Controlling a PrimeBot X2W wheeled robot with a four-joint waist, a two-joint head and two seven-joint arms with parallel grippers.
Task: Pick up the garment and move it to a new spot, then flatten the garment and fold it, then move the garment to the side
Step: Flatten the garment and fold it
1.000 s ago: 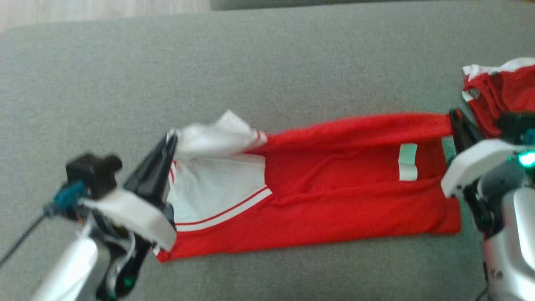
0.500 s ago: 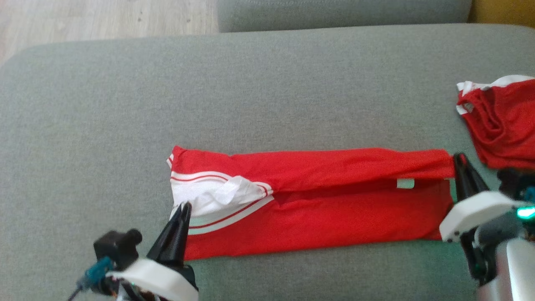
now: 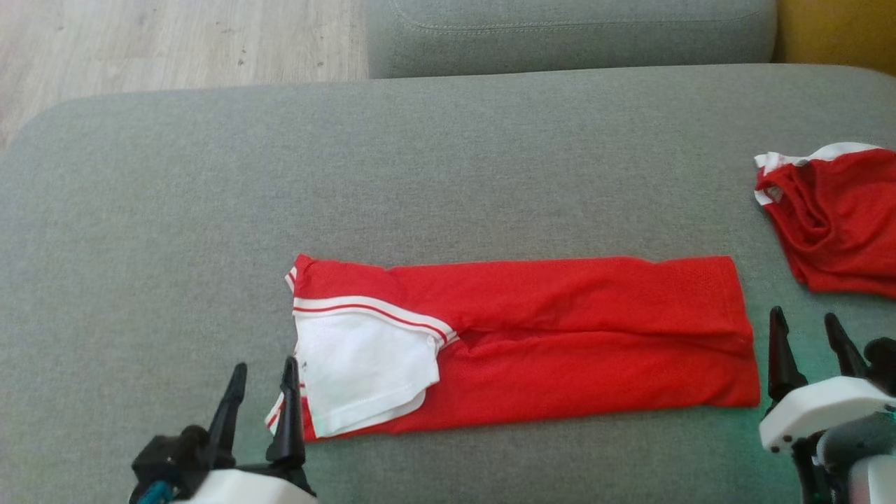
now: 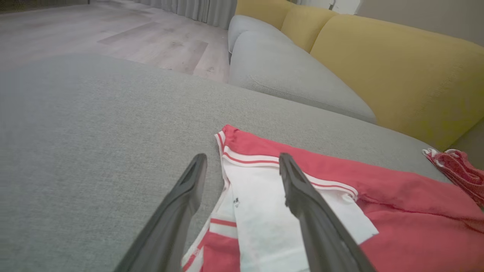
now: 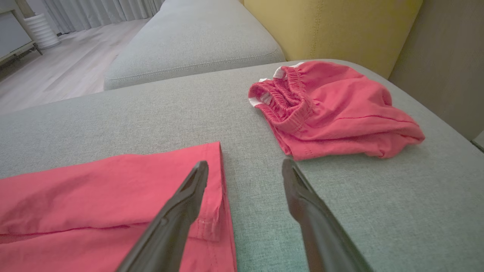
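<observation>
Releasing the garment [image 3: 560, 336] just now, parting left gripper [image 3: 263, 365] and right gripper [image 3: 802, 316] wide, empty, at its ends, completing this fold.

Garment [image 3: 560, 336] flat on cushion [image 3: 448, 161], shorts [image 3: 833, 224] apart to its right, left gripper [image 3: 264, 364] and right gripper [image 3: 802, 315] at its ends

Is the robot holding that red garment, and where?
Nothing is held: left gripper and right gripper both stand open at the ends of the red garment.
</observation>
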